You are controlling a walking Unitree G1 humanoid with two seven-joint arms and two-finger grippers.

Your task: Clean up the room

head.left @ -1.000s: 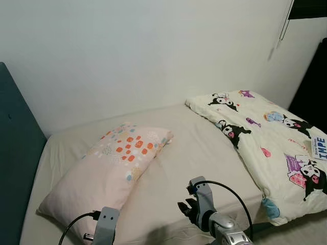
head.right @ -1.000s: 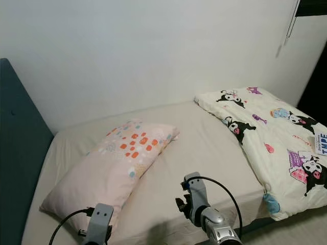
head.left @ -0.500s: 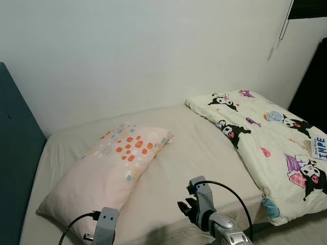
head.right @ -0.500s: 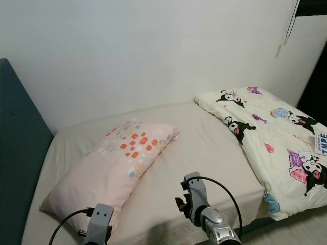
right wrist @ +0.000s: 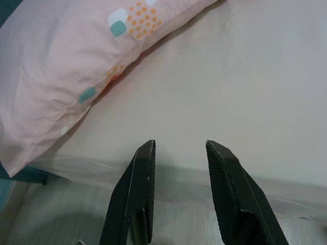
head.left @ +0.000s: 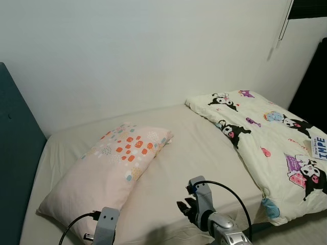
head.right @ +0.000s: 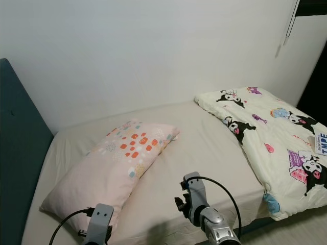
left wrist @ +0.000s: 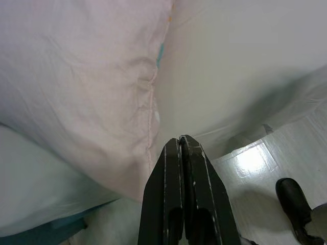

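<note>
A pale pink pillow [head.left: 112,163] with orange and teal spots lies slantwise on the left half of the bed [head.left: 199,148]. A cream cartoon-print quilt [head.left: 271,143] is bunched on the bed's right side and hangs over its near edge. My left gripper [left wrist: 181,143] is shut and empty, hovering at the bed's near edge beside the pillow's [left wrist: 76,87] seam. My right gripper [right wrist: 180,150] is open with nothing between its fingers, above the sheet just past the pillow's [right wrist: 66,66] corner. Both wrists [head.left: 204,209] sit low at the front.
A dark teal headboard [head.left: 15,153] stands along the left. A white wall [head.left: 153,51] runs behind the bed. A dark opening [head.left: 314,87] is at the far right. Pale floor and a black foot [left wrist: 296,204] lie below the bed's edge.
</note>
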